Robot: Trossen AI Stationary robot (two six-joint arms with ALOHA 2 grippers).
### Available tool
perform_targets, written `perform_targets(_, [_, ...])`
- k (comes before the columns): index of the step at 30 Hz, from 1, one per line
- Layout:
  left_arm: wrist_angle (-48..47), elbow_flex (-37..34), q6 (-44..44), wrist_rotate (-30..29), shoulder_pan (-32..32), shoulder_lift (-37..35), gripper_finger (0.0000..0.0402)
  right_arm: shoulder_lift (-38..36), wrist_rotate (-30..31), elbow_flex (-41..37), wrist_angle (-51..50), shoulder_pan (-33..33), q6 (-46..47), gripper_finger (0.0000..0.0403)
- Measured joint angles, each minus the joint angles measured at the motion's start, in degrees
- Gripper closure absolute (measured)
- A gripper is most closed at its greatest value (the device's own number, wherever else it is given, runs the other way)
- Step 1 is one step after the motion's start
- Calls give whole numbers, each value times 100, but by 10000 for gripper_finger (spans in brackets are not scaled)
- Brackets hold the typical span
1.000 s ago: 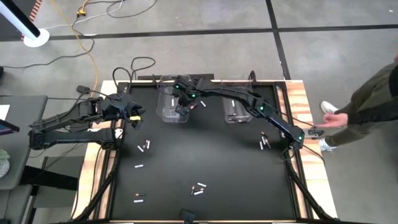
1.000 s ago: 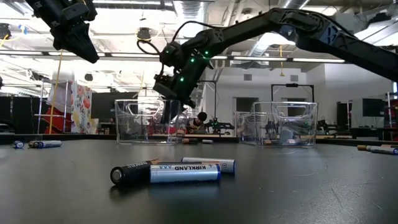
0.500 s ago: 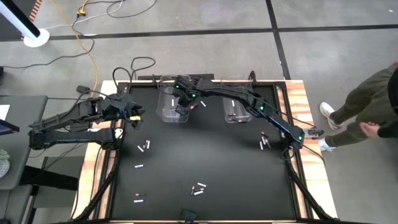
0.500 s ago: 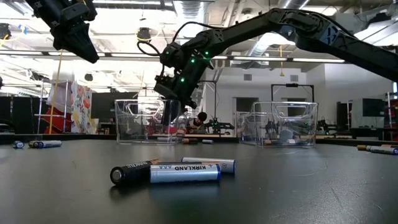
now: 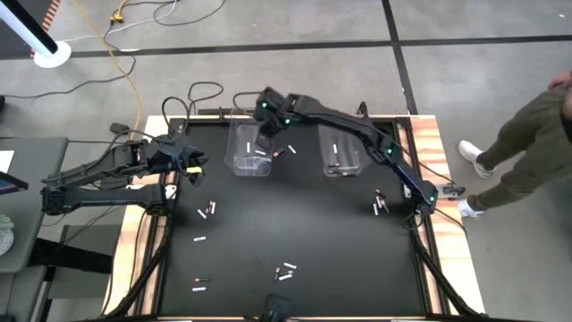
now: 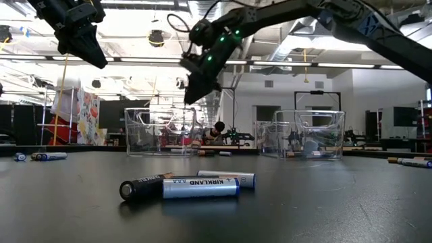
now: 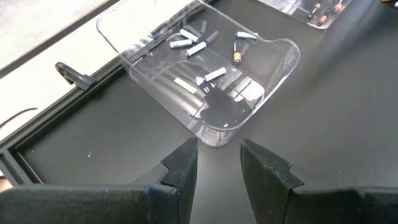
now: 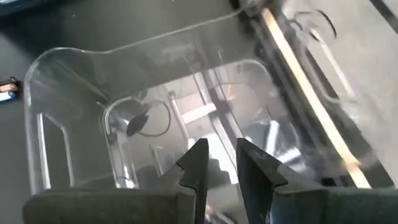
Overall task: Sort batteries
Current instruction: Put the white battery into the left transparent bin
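The right gripper (image 5: 264, 136) hangs over the left clear bin (image 5: 234, 161) at the tabletop's far edge, its fingers (image 8: 194, 163) a narrow gap apart with nothing between them. The left gripper (image 5: 190, 168) waits above the tabletop's left edge, near the far-left corner, fingers (image 7: 184, 169) likewise slightly parted and empty.

Several white batteries lie in the left clear bin, and one dark battery with a copper end (image 7: 237, 56) lies on the tabletop just right of it; the right clear bin (image 5: 342, 167) holds at least one white cell. Loose batteries are scattered across the tabletop: a pair (image 5: 207, 211) toward the left edge, a small cluster by the right edge, and three cells lying together (image 6: 185, 185) near the front edge.

The step in hand looks like heading for the next loose cell. Done well, the arm should rise clear of the bin wall before travelling, pick a cell lying apart from its neighbours, align the fingers across its length, and descend straight so it cannot roll.
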Motion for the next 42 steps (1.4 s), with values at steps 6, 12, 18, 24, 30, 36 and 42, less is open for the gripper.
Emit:
perform_targets(6, [0,0,-4,0,0,-1,286,-220,1,0,-942,-262,162,304])
perform_targets(12, [0,0,-13,0,0,-1,286,-197,24,-45,-1942,-483,181,304])
perform_targets(18, [2,0,-37,0,0,-1,286,-175,22,-216,-2328,-588,208,304])
perform_targets(24, [1,0,-39,0,0,0,286,-181,22,-549,-2134,-630,313,274])
perform_targets(30, [1,0,-39,0,0,1,286,-177,19,-889,-1773,-562,368,191])
perform_targets(36, [2,0,-39,0,0,2,286,-177,13,-992,-1672,-541,468,154])
perform_targets(42, [2,0,-96,0,0,-1,286,-177,46,-992,-1353,-546,468,160])
